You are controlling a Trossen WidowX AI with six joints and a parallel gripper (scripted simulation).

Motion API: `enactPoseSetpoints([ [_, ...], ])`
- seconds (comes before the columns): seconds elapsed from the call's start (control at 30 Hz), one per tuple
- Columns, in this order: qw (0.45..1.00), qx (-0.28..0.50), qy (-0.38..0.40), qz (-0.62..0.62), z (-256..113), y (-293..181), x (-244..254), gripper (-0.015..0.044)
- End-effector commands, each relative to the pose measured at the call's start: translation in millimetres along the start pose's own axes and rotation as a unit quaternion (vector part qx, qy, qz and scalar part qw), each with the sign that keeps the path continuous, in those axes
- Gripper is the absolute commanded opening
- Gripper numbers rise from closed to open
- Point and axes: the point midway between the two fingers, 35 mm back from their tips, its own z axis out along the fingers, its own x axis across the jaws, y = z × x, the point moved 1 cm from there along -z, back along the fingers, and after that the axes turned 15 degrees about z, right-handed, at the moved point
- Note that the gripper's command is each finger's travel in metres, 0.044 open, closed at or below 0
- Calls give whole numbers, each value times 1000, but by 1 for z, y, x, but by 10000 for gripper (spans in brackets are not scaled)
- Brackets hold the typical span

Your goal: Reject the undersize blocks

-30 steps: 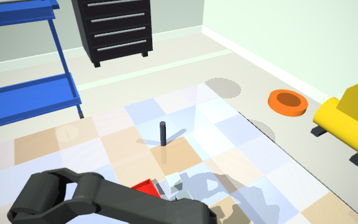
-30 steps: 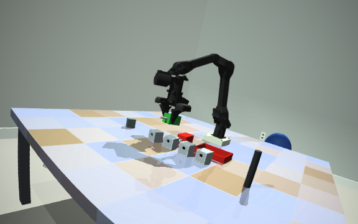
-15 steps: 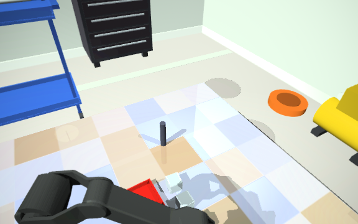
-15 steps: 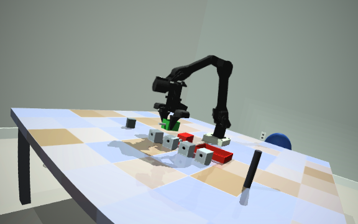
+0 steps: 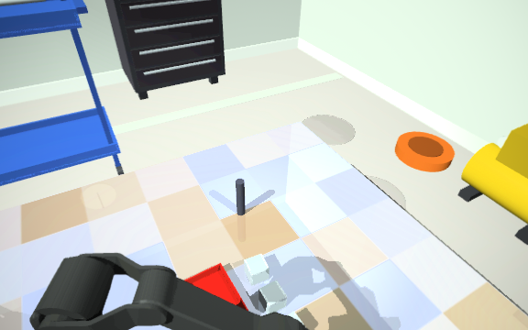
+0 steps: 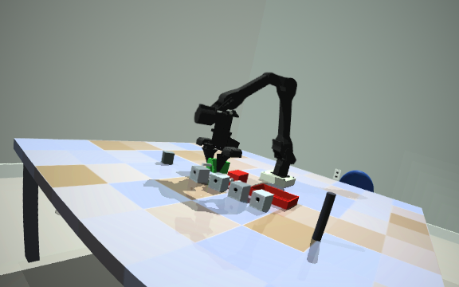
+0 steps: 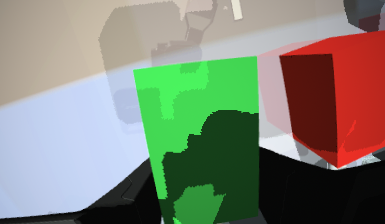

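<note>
My gripper (image 6: 216,167) (image 7: 198,150) is shut on the green GO gauge (image 6: 213,164) (image 7: 213,90), low behind the two left blocks in the exterior view. A short light pin shows at the gauge's left; whether it enters a bore cannot be told. Steel blocks stand in a row with dark bores facing that camera: a leftmost block (image 6: 201,174), a second block (image 6: 218,182), a third block (image 6: 238,191) and a rightmost block (image 6: 262,200). The red reject tray (image 6: 290,202) (image 5: 215,285) is behind the right end; no block shows in its visible part.
A red block-shaped piece (image 6: 237,175) (image 7: 363,90) stands right of the gauge. A dark block (image 6: 167,158) stands apart at the left. A dark upright post (image 6: 323,217) (image 5: 240,197) stands beyond the row's right end. The arm's pale base (image 6: 277,178) is behind the tray.
</note>
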Motion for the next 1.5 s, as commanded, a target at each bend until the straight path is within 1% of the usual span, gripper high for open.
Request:
enactPoseSetpoints([
  [0.0, 1000, 1, 2, 3, 4, -1, 1, 0],
  [0.23, 1000, 1, 2, 3, 15, 0, 1, 0],
  [0.67, 1000, -2, 0, 0, 9, 0, 0, 341],
  [0.7, 1000, -1, 0, 1, 0, -1, 0, 367],
  [0.8, 1000, 1, 2, 2, -51, -2, 0, 440],
  [0.87, 1000, 1, 2, 3, -64, 0, 0, 440],
  [1.0, 1000, 11, 2, 2, -60, -4, 0, 440],
  [1.07, 999, 11, 2, -32, -60, -6, -1, 387],
  [1.13, 992, 11, 3, -126, -61, -10, -3, 335],
  [1.17, 984, 10, 3, -177, -61, -12, -4, 325],
  [1.3, 927, 9, 5, -376, -63, -20, -9, 325],
  [1.37, 883, 8, 6, -469, -63, -24, -11, 325],
  [1.47, 800, 7, 7, -600, -64, -30, -15, 325],
])
